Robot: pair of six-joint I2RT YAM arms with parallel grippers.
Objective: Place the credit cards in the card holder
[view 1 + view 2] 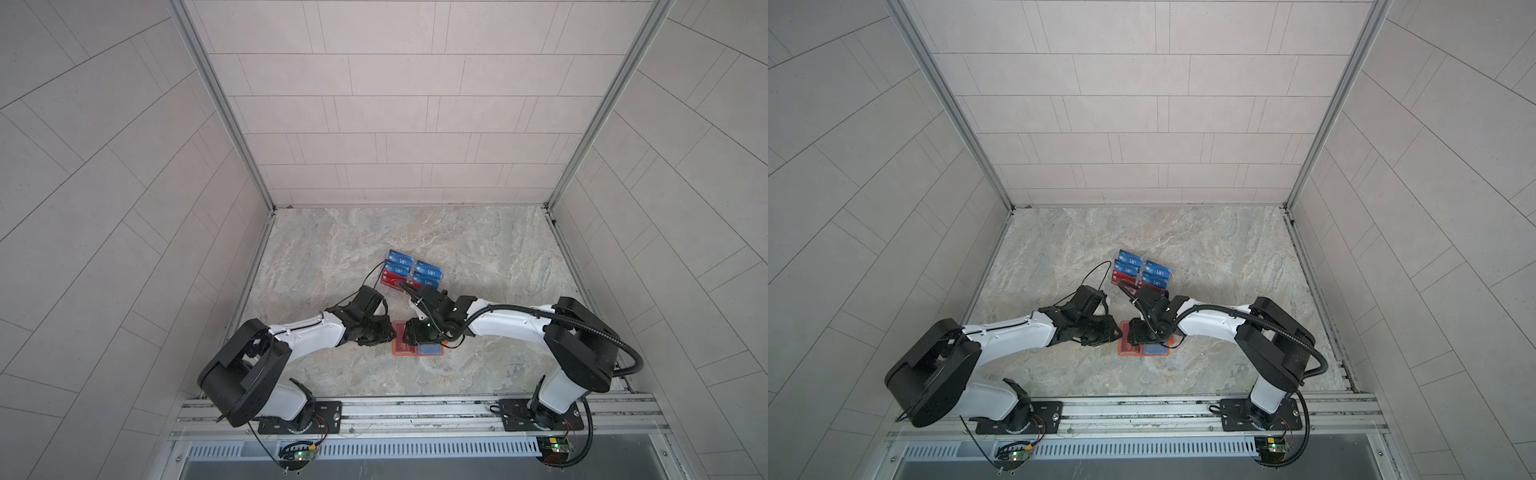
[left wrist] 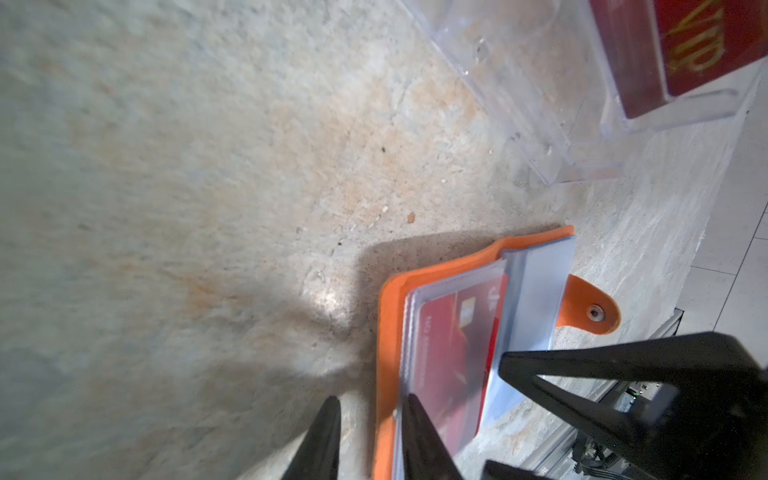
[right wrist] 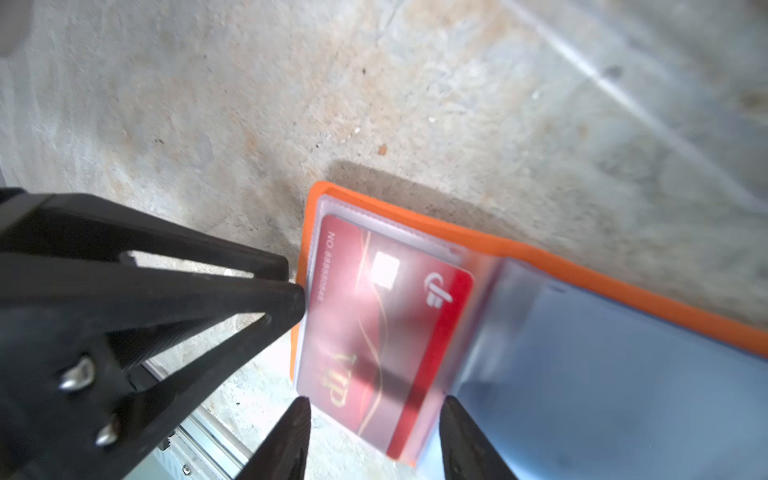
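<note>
One marbled desk (image 1: 332,249) carries everything. Two arms come in from its front edge, the left arm (image 1: 307,328) and the right arm (image 1: 511,324), and meet over the front middle. Behind them, near the desk's centre, two clear racks (image 1: 436,279) stand side by side. They hold cards (image 1: 397,261), blue on the back tiers and red in front.

The left gripper (image 2: 372,399) has its fingers a little apart. The holder's left edge runs between them, one finger over bare desk and the other over the sleeve. The gap is far wider than the cover, so nothing is pinched. The right gripper (image 3: 376,401) stands wider. Its fingers sit on either side of the red card's width at one end, and no grip shows.

The holder (image 1: 415,354) lies open and flat at the front middle of the desk, under both grippers. Its long axis runs left to right and its spine runs front to back. Its tab (image 2: 590,309) points toward the right edge.

The red card (image 3: 374,316) sits in the left half's sleeve (image 3: 332,208), long axis parallel to the spine. A brighter strip on its spine side looks uncovered. No card shows in the right half.
</note>
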